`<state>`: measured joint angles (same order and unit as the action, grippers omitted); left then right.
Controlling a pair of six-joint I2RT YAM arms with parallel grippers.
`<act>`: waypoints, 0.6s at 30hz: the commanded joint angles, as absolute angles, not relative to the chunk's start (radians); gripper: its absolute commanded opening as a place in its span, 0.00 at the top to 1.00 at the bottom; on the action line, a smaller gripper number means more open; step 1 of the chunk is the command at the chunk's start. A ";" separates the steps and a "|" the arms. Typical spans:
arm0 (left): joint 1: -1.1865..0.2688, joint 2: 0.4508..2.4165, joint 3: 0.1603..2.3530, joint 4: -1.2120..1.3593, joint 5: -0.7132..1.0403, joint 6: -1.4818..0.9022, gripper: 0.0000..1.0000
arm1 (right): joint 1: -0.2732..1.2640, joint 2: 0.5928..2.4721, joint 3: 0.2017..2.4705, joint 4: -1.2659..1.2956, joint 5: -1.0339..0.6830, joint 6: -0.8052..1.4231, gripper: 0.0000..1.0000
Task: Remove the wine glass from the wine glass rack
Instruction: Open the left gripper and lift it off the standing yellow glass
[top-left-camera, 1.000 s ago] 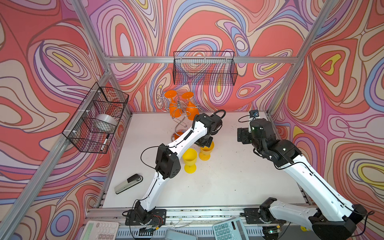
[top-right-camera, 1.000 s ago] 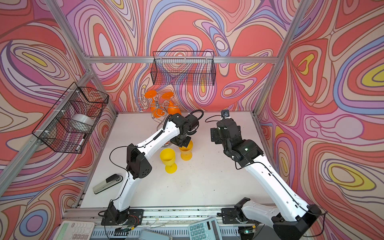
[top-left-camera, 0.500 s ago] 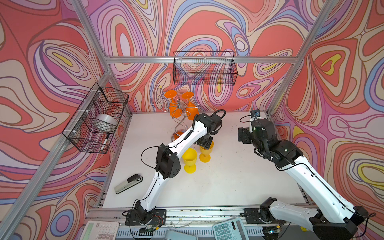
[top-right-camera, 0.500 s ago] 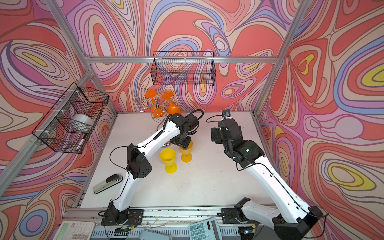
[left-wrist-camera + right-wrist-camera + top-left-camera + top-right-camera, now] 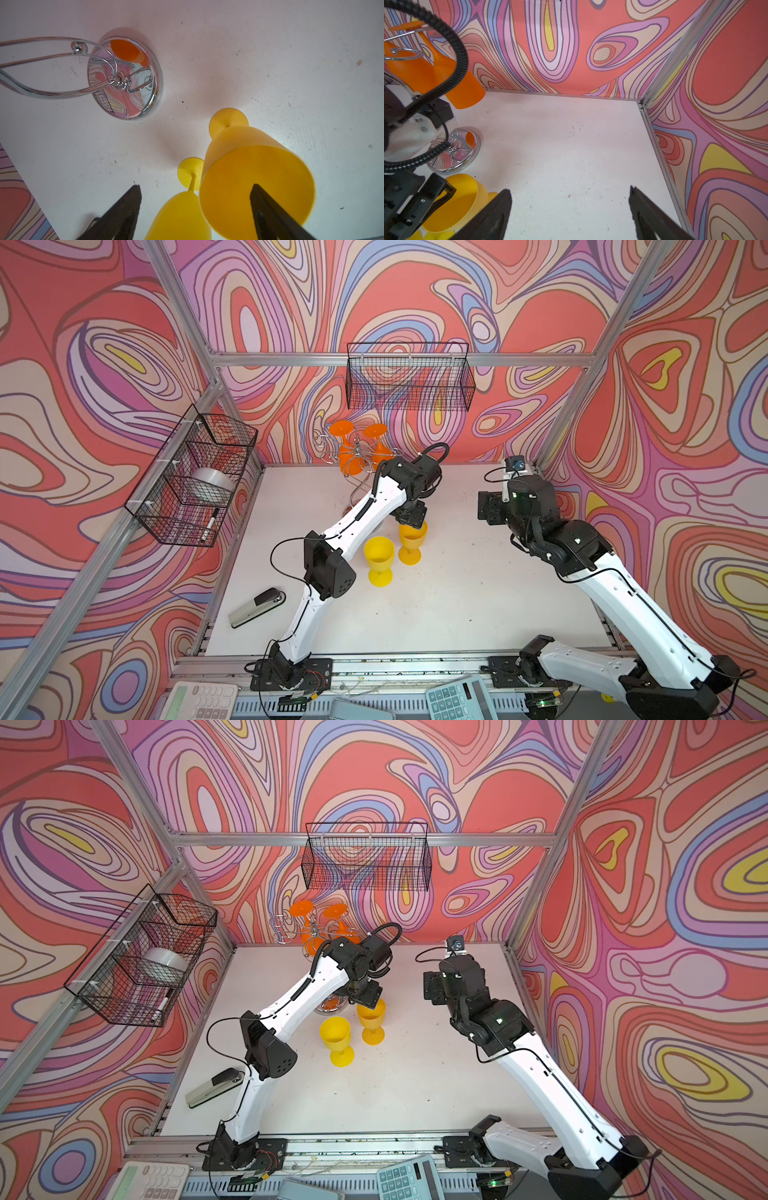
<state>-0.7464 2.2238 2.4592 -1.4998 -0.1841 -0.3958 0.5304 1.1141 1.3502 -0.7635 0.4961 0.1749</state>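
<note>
Already off the rack: two yellow glasses upright on the table (image 5: 478, 593). The nearer yellow wine glass (image 5: 255, 176) right under the jaws of the left gripper (image 5: 195, 187), the second yellow wine glass (image 5: 178, 216) just beside it and seen between the two fingers in the wrist view.
Left gripper: released, jaws spread wide, clasping nothing. One finger over the mouth of the nearer yellow wine glass, the other well clear of its wall.
Right gripper (image 5: 569, 190): spread wide too, empty, only bare table ahead of the jaws.
Wine glass rack (image 5: 135, 93): standing just beyond the left jaws, mirrored base near both yellow glasses, touching neither.
Left to do: two orange wine glasses (image 5: 349, 462) hanging upside down from the hooks. Judged about halfway, if all are meant to come off.
Changed since a second ago: left jaws now parted instead of clamped shut. Left arm a little higher, the glass under it now settled on the table, other glass and rack in the same places, right arm hardly shifted.
</note>
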 commanded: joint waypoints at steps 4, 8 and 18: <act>-0.757 2.082 2.511 -1.512 -0.204 -0.367 0.14 | 0.525 1.114 1.399 -0.774 0.506 0.184 0.06; -0.781 2.021 2.517 -1.464 -0.198 -0.337 0.07 | 0.525 1.112 1.405 -0.766 0.505 0.192 0.04; -0.873 1.942 2.519 -1.344 -0.111 -0.270 0.00 | 0.525 1.109 1.405 -0.746 0.499 0.202 0.02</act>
<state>-0.8463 1.9759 2.5118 -1.4006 -0.1535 -0.3138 0.5304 1.1145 1.3888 -0.7551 0.4973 0.1902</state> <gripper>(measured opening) 0.997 0.985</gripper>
